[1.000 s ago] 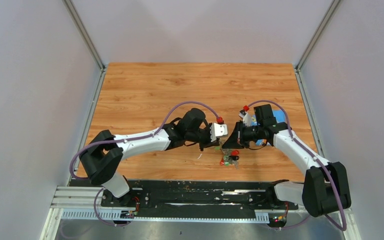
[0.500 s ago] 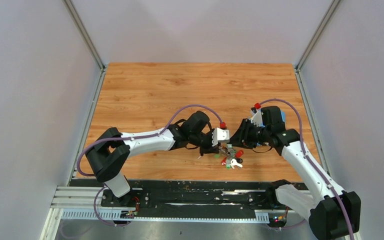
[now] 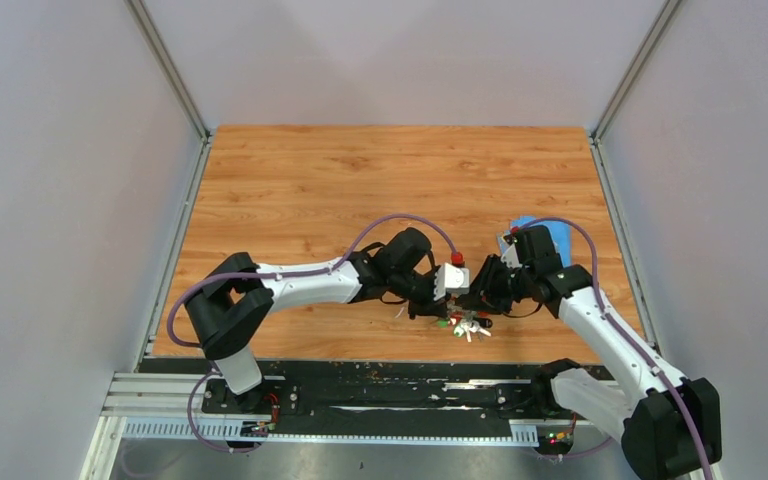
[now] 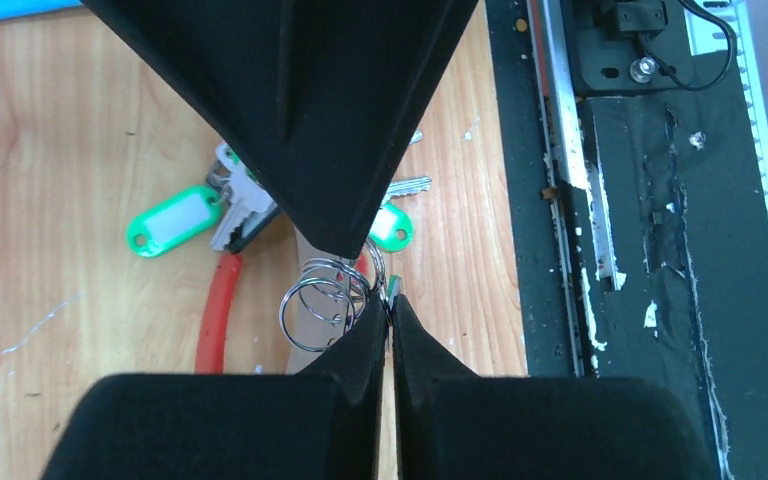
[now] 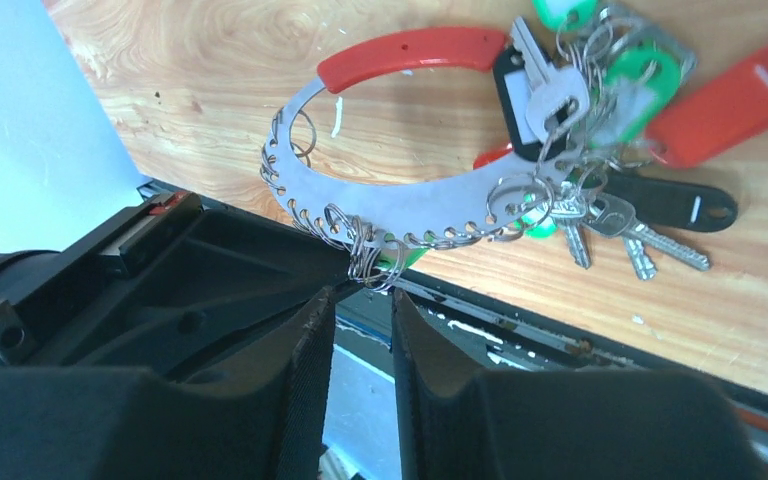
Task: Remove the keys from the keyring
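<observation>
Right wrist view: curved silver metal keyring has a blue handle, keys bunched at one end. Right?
No: the curved silver metal keyring has a red handle, not blue, per the right wrist view. The keys are bunched at one end.

Green key tag (image 4: 172, 222): you get a blank white window, no writing.
Red key tag (image 5: 755, 95): a bare white strip, nothing for you to read.
Keys (image 5: 550, 95): no legible stamp.

Wood-grain table (image 3: 360, 190), blue cloth (image 3: 558, 238), black rail (image 3: 390, 385) at near edge
</observation>
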You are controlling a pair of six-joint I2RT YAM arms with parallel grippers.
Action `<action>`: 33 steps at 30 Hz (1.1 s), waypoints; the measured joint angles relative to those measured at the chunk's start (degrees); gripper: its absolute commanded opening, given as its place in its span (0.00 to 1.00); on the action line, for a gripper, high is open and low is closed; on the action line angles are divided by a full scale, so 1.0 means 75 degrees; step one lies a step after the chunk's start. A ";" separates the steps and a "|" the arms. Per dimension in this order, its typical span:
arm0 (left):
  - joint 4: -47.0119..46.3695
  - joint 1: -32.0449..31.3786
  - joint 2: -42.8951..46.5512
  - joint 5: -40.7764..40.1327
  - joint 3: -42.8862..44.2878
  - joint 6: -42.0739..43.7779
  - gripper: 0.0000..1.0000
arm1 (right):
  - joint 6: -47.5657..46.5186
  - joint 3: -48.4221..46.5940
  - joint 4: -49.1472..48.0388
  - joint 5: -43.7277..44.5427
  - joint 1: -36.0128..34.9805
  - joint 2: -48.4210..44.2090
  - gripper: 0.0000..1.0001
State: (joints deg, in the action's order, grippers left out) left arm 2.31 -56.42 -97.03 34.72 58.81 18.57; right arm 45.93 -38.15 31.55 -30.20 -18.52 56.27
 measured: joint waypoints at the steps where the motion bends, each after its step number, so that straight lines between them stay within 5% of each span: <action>1: 0.0000 -0.0050 -0.0064 0.0009 0.0020 -0.0020 0.00 | 0.0157 0.0090 0.0009 0.0003 0.0000 -0.0041 0.25; 33: -0.0064 -0.0411 -0.0679 0.0009 0.0414 -0.0181 0.00 | 0.3305 0.1341 0.0930 0.1040 0.0726 -0.1789 0.31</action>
State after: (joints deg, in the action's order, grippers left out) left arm 1.83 -59.51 -102.13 34.79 61.91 17.21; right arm 70.72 -28.10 38.52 -22.39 -13.08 42.85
